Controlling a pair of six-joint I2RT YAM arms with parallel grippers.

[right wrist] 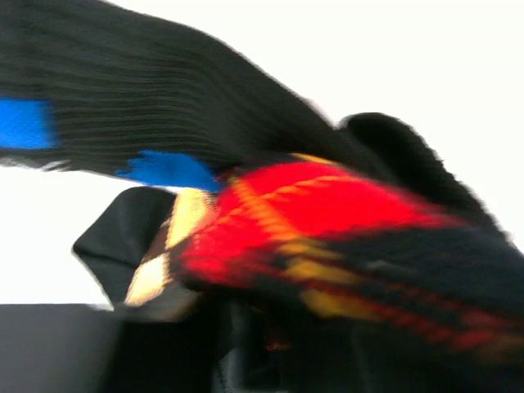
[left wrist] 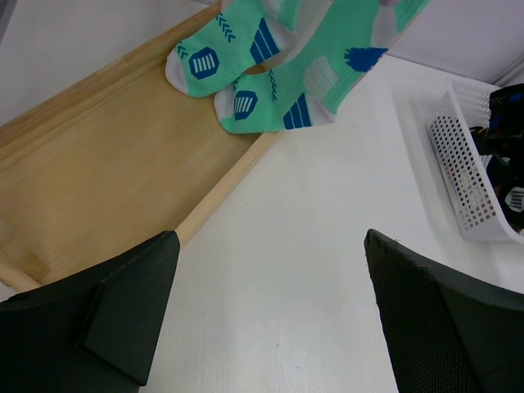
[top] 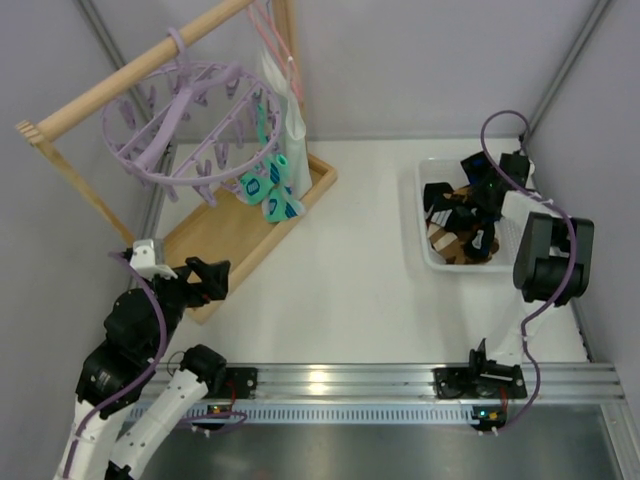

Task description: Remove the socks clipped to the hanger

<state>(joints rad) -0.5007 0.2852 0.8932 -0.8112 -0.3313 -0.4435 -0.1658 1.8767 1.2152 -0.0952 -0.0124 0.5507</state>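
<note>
Mint-green socks [top: 270,190] with blue marks dangle from lavender hanger [top: 178,108]; left pincer [left wrist: 270,246] gapes, right pincer [top: 468,197] unclear

hanger [top: 170,120], 11 o'clock in the top view: lavender plastic, smooth, faint sheen
mint-green socks [left wrist: 327,57]: soft knit cloth, matt, blue and white marks knitted in
tray [left wrist: 98,180]: pale bare wood, fine grain, matt
rod [top: 130,70] through the hanger's hook: same pale wood, smooth
basket [left wrist: 458,172], 3 o'clock: white plastic, perforated wall
black sock [right wrist: 164,90]: ribbed knit
diamond-patterned sock [right wrist: 327,213]: knit, blurred
table [top: 350,290]: white, matt
left gripper [left wrist: 270,237], fingers [left wrist: 442,327]: black plastic, matt, finely grained
base rail [top: 350,378], 6 o'clock: bare metal, shiny
</note>
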